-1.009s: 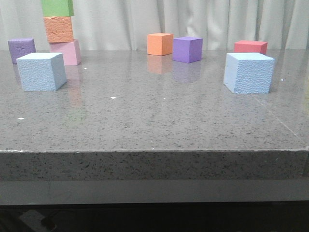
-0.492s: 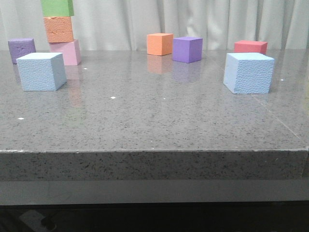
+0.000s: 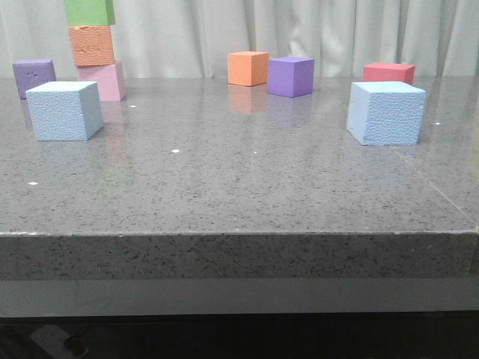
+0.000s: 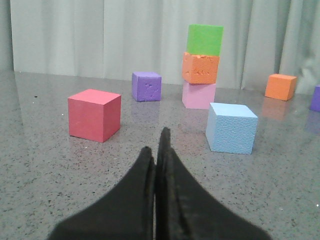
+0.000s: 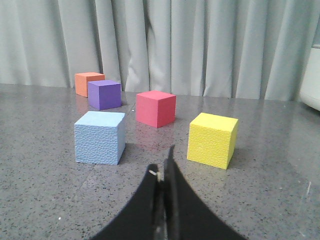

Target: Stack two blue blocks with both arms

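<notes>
Nothing changed since a second ago: two pale blue pebbled foam cubes (image 3: 63, 111) (image 3: 386, 113) well apart on grey stone bench (image 3: 239, 187), left gripper (image 4: 156, 150) and right gripper (image 5: 163, 170) closed, empty, stacking not started.

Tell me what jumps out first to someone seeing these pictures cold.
A three-cube tower, green on orange on pink, stands at the table's far left. Two large blue blocks sit far apart, one at the left and one at the right. Both grippers, left and right, are shut and hold nothing.
</notes>
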Robot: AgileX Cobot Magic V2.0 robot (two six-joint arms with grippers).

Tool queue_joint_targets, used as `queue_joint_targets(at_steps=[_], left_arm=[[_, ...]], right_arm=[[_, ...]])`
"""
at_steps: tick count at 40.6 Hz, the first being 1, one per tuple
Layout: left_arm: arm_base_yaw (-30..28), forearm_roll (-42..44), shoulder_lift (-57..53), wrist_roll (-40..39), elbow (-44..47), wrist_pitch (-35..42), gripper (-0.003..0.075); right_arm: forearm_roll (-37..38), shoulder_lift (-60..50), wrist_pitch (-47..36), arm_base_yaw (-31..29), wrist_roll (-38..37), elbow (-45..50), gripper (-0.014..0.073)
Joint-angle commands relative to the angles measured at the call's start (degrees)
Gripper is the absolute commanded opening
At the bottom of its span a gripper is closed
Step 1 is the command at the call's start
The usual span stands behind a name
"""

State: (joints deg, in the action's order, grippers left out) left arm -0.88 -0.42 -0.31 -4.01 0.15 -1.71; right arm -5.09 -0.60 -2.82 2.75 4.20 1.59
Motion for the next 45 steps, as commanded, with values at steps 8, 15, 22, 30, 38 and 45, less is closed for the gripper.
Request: queue_joint_targets(at_steps=[8, 15, 22, 30, 38, 45], left_arm=[[0.37, -1.25, -0.67, -0.16, -15.76, -6.07, -0.0020], [0.37, -0.34, 3.00, -0.05, -26.37, -13.38, -0.0020], [0.37, 0.01, 10.58, -0.05, -35.26, -22.97, -0.0020], [0.37, -0.52, 16.04, -0.05, -37.80, -25.46, -0.0020], [0.37, -0.52, 16.78, -0.05, -37.36, -27.30, -0.0020], [0.37, -0.52, 16.78, -0.05, -37.36, -27.30, -0.0020]], right_arm=[[-0.20, 0.18, 8.84, -0.45, 0.42, -17.07, -0.0119], [-0.10, 7.09, 19.94, -0.45, 0.47, -29.54, -0.0119], [-0.10, 16.78, 28.08, -0.45, 0.47, -38.48, -0.0119], [-0.15, 25.21, 32.37, -0.45, 0.47, -41.21, -0.0119], [-0.25, 28.19, 32.46, -0.45, 0.47, -41.00, -0.0119], [-0.25, 28.19, 32.40, -0.45, 0.47, -41.00, -0.0119]])
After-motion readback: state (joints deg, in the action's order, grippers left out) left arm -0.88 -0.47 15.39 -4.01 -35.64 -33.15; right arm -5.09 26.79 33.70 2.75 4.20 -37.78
